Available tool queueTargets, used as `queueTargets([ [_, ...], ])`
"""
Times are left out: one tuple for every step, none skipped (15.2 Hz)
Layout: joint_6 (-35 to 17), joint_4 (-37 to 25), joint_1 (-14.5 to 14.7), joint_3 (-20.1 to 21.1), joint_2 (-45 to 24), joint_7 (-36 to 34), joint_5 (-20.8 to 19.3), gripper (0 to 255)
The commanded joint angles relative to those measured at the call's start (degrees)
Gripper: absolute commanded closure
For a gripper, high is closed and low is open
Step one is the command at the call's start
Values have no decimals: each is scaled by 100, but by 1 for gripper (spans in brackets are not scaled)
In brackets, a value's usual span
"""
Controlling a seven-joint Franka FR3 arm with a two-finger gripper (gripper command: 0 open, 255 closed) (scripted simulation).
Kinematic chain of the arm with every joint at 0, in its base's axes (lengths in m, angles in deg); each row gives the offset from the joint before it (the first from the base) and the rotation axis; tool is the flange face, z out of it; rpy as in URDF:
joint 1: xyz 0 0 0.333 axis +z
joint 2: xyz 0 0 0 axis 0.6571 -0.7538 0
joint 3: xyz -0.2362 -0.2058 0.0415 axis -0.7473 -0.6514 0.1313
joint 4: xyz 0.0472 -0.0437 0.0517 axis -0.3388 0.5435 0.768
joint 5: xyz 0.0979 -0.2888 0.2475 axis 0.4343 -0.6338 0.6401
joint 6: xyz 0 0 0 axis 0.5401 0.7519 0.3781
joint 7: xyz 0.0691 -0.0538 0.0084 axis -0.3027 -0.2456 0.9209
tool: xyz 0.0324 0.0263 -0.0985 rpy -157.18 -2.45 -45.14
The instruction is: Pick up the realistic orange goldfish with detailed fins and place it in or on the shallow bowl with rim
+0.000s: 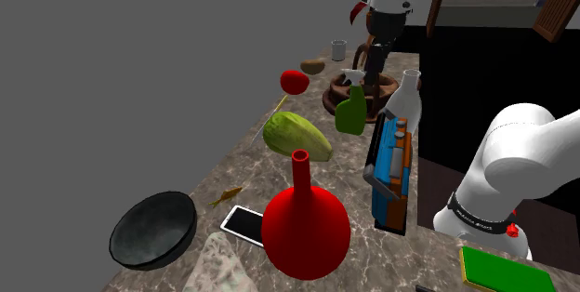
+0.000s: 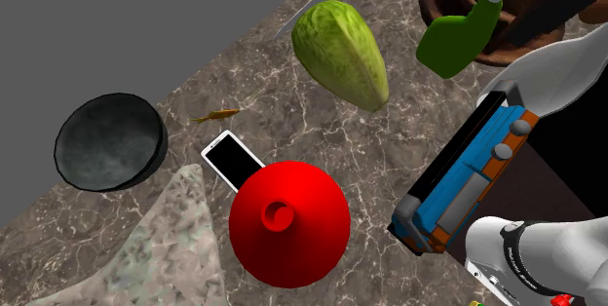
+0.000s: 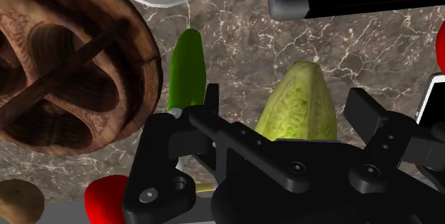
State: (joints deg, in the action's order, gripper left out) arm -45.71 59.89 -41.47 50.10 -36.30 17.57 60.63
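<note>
Goldfish (image 1: pixel 228 195), small and orange, lay on the marbled surface (image 1: pixel 270 174) just beyond a phone (image 1: pixel 243 223) and apart from the dark bowl (image 1: pixel 153 230) at the near corner. A red vase (image 1: pixel 305 220) stood upright beside the phone. Farther along lay a big pale green fruit (image 1: pixel 297 136), then a green spray bottle (image 1: pixel 352 104) and a small red fruit (image 1: pixel 295 81). Over the far end hung the tool (image 3: pixel 284 95), its fingers wide apart and holding nothing.
</note>
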Motion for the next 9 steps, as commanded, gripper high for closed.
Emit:
queueTargets([
  [0,0,0,0,0,0,0,0],
  [-200,31,75,-5,-141,102,44,0],
  [-398,55,151,-9,-286,205,88,0],
  [-593,72,229,-12,-437,309,135,0],
  [-784,82,306,-15,-591,416,183,0],
  [-972,85,385,-16,-749,524,233,0],
  [-1156,81,465,-18,-911,635,284,0],
  [-1336,70,544,-17,-1076,747,338,0],
  [-1511,52,624,-17,-1243,862,394,0],
])
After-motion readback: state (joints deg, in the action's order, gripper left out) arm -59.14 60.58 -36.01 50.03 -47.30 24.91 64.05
